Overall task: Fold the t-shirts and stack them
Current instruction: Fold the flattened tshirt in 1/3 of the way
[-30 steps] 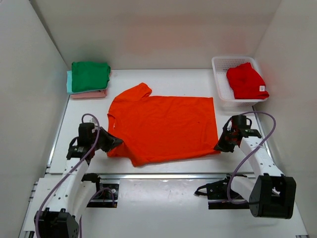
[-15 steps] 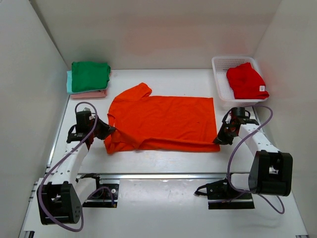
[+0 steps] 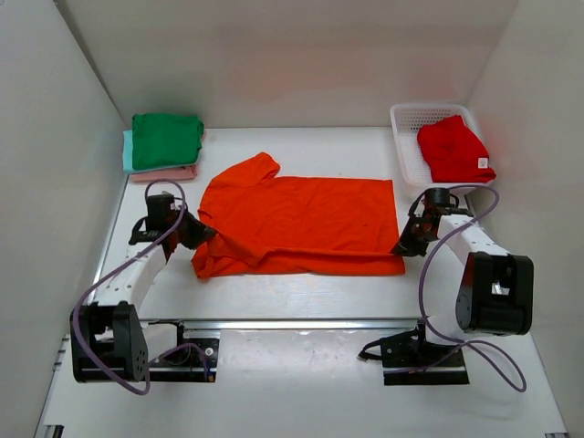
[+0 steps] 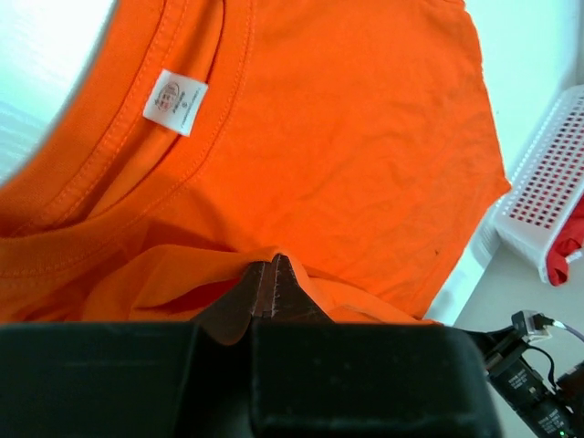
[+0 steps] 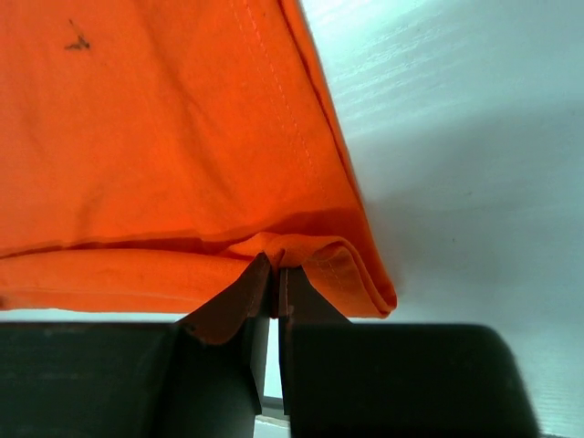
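Left hand (image 4: 274, 270) and right hand (image 5: 275, 276) pinch the half-folded orange t-shirt (image 3: 301, 224)

Back left: folded t-shirts (image 3: 164, 146) block it.
Back right: basket (image 3: 406, 155) blocks it.
Near edge: bare table (image 3: 301, 294), open lane.

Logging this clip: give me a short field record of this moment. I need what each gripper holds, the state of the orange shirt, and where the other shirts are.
left gripper: shut on the near edge of the orange t-shirt, at the collar end
right gripper: shut on the same near edge, at the hem corner
orange t-shirt: spread in the middle, near edge doubled over
folded stack: green t-shirt on mint t-shirt on pink t-shirt, far left
red t-shirt: crumpled, in the white basket, far right
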Robot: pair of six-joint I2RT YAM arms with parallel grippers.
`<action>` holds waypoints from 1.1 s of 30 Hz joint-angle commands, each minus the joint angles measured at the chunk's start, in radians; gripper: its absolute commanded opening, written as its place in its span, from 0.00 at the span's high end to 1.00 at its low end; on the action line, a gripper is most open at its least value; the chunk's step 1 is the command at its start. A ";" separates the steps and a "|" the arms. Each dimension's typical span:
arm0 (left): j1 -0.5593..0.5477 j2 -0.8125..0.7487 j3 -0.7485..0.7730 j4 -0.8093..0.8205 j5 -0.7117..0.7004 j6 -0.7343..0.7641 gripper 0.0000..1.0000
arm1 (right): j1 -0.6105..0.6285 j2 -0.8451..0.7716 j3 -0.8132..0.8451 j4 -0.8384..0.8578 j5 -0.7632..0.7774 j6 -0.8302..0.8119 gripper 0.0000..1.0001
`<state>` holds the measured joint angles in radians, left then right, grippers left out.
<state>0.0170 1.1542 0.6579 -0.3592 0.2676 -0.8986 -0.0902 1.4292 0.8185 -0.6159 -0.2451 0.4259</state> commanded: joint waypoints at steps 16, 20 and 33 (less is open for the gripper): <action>-0.074 0.247 0.392 -0.071 -0.163 0.190 0.02 | 0.004 -0.077 0.045 0.128 0.125 0.018 0.59; -0.058 0.061 0.197 -0.130 -0.130 0.165 0.01 | 0.041 -0.148 0.030 0.098 0.165 -0.024 0.64; -0.249 0.101 -0.006 -0.023 -0.320 0.260 0.02 | 0.214 -0.096 -0.045 0.163 0.135 -0.041 0.67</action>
<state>-0.1997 1.2400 0.6174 -0.4431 0.0502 -0.6971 0.0822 1.3155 0.7856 -0.4953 -0.1169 0.3939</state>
